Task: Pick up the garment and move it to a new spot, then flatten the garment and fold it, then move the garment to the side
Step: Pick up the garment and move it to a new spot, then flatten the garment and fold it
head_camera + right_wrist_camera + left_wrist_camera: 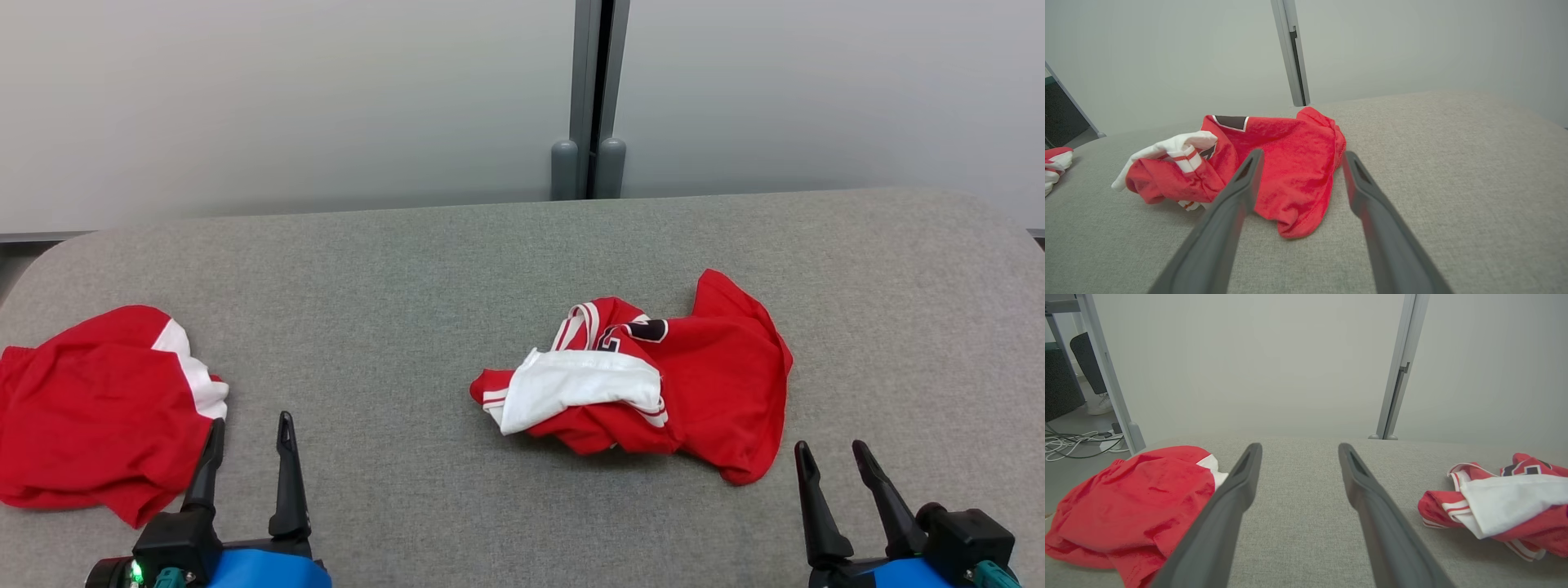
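From my remote station, the grey fabric-covered table [522, 245] stretched wide before the robot. The crumpled red garment [702, 367] lay right of its middle, well apart from a second red garment [90, 408] bunched at the table's left edge. I took the middle heap for the one to be moved, since it was plainly unfolded. It looked light, thin and limp, a slick jersey cloth that I judged would sag and slide rather than hold any shape, so one pinch would lift it as a dangling bundle. The left gripper [250, 420] hovered with its jaws spread wide and empty close beside the second red garment; whether it touched the cloth I could not tell. The right gripper [831, 447] hovered likewise spread and empty, near the heap's lower right corner. That loose red hem [739, 469], lying flat toward the right gripper, struck me as the best first hold. The white panel [571, 384] and the striped trim [575, 322] were tucked into the bundle and seemed likelier to drag several layers along.
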Controlling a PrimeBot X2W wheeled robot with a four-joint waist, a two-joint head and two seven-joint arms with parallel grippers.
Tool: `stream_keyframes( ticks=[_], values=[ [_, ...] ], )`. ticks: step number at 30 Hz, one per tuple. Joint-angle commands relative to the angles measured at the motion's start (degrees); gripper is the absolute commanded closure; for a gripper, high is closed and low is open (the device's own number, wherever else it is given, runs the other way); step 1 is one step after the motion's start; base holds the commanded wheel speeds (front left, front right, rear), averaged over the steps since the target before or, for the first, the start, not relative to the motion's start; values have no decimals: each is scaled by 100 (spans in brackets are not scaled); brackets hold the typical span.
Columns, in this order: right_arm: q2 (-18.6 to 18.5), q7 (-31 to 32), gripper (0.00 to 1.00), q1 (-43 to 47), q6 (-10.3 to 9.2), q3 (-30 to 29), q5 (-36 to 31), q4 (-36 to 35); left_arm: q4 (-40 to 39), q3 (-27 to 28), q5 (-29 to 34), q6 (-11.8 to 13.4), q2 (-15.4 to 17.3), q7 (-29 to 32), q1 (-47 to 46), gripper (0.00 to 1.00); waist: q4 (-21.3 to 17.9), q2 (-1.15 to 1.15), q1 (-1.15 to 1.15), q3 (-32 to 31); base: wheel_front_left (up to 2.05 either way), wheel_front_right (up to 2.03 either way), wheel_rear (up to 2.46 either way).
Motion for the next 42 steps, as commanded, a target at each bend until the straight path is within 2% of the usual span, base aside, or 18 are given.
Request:
stream_keyframes(
  ticks=[1, 36, 42],
  values=[
    [-24, 11, 0, 58, 3, 1, -12, 12, 11, 40, 42, -34, -21, -29, 31, 0, 0, 0, 0, 4, 0, 0, 0],
    [-25, 33, 0, -74, 3, 25, -40, 50, 212, 372, 355, -357, -304, -29, -135, 0, -7, 0, 0, 84, 0, 0, 0],
    [-24, 36, 0, -173, 3, 115, -43, 61, 539, 4, 335, -748, -400, -19, -515, 0, -117, 0, 0, 148, 0, 0, 0]
  ],
)
